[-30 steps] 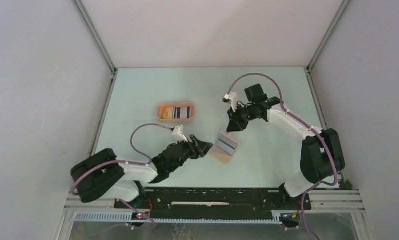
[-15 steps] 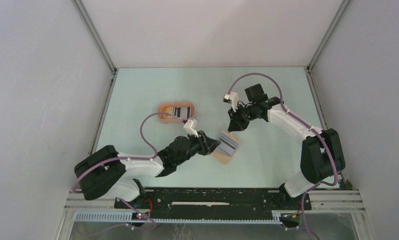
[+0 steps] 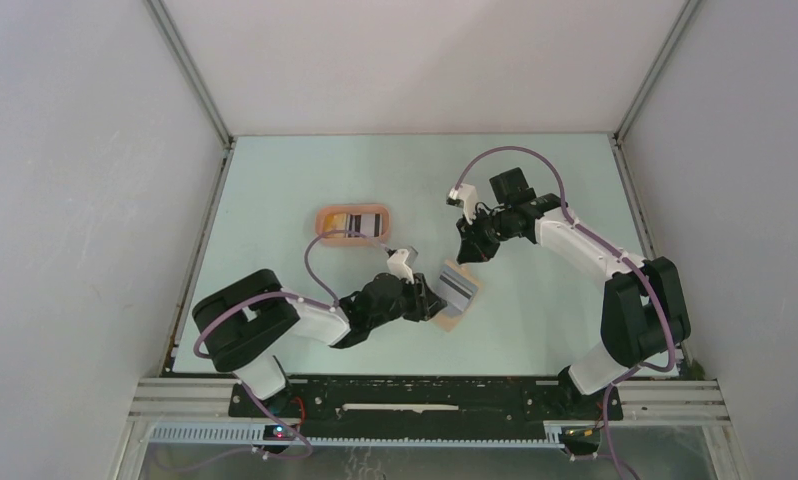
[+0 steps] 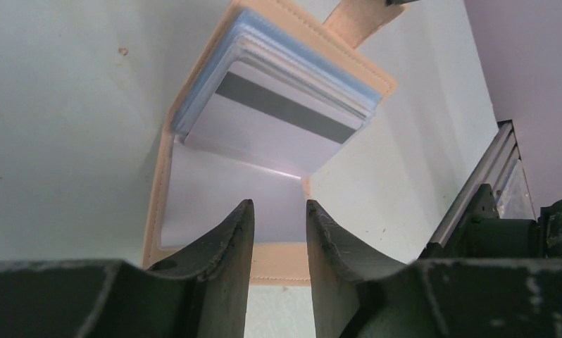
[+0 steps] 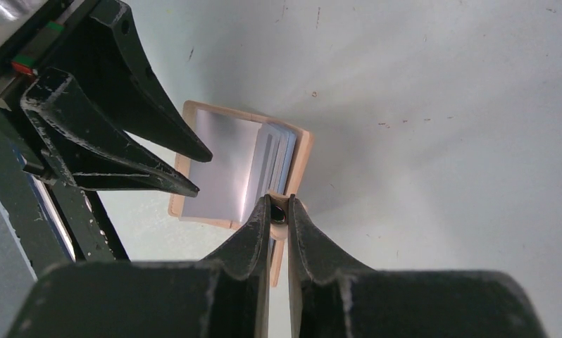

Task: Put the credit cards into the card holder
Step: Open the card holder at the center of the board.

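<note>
Centre of the overhead view: the card holder [image 3: 455,293] lies open on the counter [image 3: 535,180], set at a slant to the counter's edges. Its strap end points to the upper right of the frame and its open flap to the lower left.

Left wrist view: the holder's long axis runs from lower left to upper right. A stack of credit cards [image 4: 264,127] sits in its upper half, and the top card is white-grey with a dark stripe running down to the right.

The left gripper [image 3: 433,298] lies low along the counter at the holder's lower-left edge. Its fingers stand a narrow gap apart over the bare flap, with nothing seen between them.

The right gripper [image 5: 278,201] comes down from the upper right. It is closed on the holder's tan strap, at the dark stud.

A peach-orange tray [image 3: 319,224] stands apart in the centre-left of the overhead view, holding further cards [image 3: 360,222]. The left arm's cable loops just below the tray.

A metal rail [image 4: 475,204] shows at the lower right of the left wrist view
</note>
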Tool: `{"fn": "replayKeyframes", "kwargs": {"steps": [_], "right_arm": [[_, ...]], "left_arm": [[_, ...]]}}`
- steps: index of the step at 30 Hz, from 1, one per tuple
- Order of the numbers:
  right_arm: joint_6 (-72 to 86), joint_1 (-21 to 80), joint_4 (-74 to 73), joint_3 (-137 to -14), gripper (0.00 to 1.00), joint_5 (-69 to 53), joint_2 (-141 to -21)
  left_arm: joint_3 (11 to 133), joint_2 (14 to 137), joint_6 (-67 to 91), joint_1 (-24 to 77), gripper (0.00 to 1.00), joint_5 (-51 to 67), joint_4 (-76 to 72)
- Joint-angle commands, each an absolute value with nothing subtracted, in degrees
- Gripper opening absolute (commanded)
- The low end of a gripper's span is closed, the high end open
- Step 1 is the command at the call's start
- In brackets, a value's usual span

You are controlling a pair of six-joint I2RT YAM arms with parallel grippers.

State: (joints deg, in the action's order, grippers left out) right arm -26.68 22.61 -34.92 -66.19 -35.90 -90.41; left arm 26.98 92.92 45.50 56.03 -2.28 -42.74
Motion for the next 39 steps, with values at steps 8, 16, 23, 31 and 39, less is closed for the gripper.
{"fn": "replayKeyframes", "kwargs": {"steps": [8,16,23,31,39], "right_arm": [[-27.9,22.4,-36.1,-68.2,0.00,-33.9,-90.2],[-27.8,22.5,-39.6,-68.3,0.01,-31.1,-93.1],[-26.4,22.4,-41.5,-67.5,0.05,-23.9,-95.4],[-25.2,20.7,-43.0,-62.8,0.23,-16.9,-92.4],[-25.7,17.2,-41.8,-62.0,0.49,-18.5,-81.3]], "left_arm": [[28.7,93.7,46.2,56.4,0.38,-3.9,-36.1],[31.6,93.2,42.8,55.8,0.39,-6.1,-29.4],[34.6,94.1,38.1,52.4,0.39,-5.0,-27.0],[37.7,95.5,34.0,50.2,0.39,-2.0,-26.1],[36.0,89.1,30.6,50.2,0.39,-1.3,-27.4]]}}
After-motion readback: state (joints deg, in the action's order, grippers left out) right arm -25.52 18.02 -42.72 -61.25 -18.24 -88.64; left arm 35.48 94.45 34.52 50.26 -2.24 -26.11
